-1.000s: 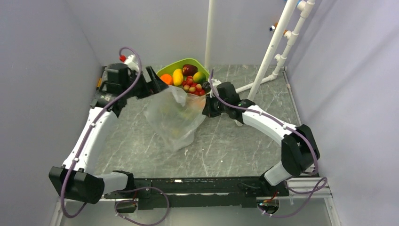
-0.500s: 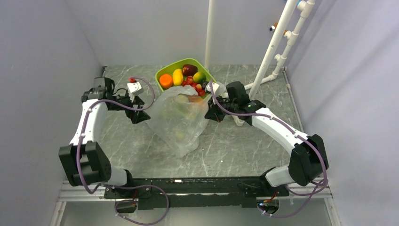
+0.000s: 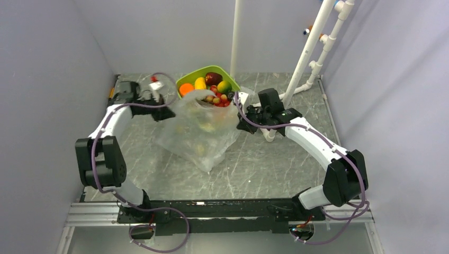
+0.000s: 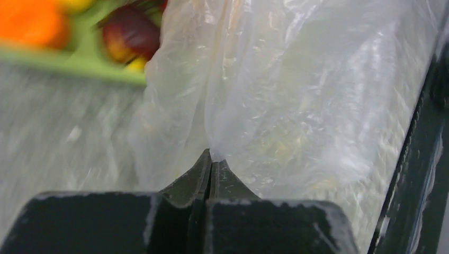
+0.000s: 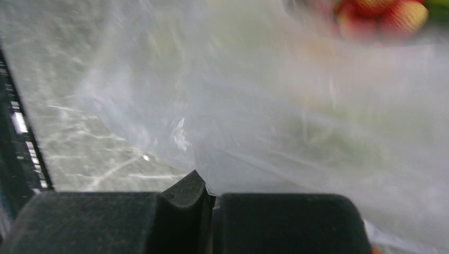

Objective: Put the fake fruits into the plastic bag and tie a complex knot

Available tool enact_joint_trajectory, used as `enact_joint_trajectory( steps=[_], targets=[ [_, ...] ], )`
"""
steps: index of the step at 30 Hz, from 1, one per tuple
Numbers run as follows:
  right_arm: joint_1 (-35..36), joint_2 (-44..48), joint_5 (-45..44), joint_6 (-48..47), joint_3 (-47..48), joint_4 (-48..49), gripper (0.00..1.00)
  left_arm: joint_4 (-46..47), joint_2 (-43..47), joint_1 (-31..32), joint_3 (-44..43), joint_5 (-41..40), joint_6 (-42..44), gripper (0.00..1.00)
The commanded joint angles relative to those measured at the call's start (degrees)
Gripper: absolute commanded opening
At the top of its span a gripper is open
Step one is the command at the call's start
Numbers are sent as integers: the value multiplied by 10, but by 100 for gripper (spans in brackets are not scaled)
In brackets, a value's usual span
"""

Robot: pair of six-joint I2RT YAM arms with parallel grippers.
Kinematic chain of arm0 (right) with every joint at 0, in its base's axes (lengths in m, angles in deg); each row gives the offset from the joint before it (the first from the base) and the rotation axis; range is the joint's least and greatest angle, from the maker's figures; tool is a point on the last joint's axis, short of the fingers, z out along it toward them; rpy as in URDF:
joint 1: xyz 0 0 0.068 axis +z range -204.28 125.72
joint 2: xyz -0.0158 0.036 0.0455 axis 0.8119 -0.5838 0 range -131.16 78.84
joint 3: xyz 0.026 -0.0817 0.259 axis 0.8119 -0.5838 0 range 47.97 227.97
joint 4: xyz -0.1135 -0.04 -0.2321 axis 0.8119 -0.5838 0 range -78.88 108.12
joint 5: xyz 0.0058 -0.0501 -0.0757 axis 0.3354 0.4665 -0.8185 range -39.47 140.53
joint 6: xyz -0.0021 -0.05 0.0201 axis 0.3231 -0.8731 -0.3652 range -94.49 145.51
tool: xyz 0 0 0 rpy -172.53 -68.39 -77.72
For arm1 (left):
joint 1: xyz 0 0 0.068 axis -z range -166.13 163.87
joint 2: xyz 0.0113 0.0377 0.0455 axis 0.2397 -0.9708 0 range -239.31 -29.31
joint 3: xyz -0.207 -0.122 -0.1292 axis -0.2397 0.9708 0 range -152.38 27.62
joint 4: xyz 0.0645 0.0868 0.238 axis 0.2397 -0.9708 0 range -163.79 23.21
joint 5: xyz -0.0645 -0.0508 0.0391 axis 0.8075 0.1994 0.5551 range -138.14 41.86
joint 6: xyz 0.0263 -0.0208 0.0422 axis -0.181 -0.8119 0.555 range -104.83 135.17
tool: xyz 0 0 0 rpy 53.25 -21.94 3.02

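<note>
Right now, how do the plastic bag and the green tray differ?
The plastic bag is clear and crinkled; the green tray is opaque lime. The left gripper and right gripper pinch the bag's edges; neither holds the tray. Both sit on the table.

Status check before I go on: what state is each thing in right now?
left claw: shut, pinching the plastic bag.
right claw: shut, pinching the plastic bag.
plastic bag: untied, mouth stretched open between both claws.
fake fruits: piled in the green tray; yellowish shapes show through the bag.
green tray: upright, behind the bag.
</note>
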Motion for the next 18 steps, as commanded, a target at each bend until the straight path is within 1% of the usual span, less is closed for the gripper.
enact_joint_trajectory(
  steps=[1,3,6,10,11,12,13,15,16,17,18],
  targets=[
    [-34,15,-65,-49,4,-35,0,95,87,-129,99,13,-244,0],
    [-37,8,-79,-58,-3,-29,0,81,146,-141,153,-29,-260,0],
    [-36,-26,-77,-52,9,-18,0,67,204,-131,218,-36,-300,0],
    [-35,-47,-38,-55,33,-20,0,15,239,-100,244,-41,-277,1],
    [-34,-43,-28,-64,32,-19,0,8,247,-102,246,-42,-279,4],
    [-34,-36,-18,-73,27,-16,0,0,253,-106,246,-33,-276,13],
    [-33,-28,-7,-86,23,-13,0,-10,258,-112,243,-18,-265,26],
    [-30,-11,11,-106,17,-10,0,-33,268,-124,215,13,-212,64],
    [-28,-1,18,-112,13,-5,0,-50,275,-129,192,40,-157,76],
    [-25,9,27,-121,11,-4,0,-73,283,-130,163,59,-85,84],
    [-21,19,31,-127,8,0,0,-107,294,-130,133,85,6,96]
  ],
)
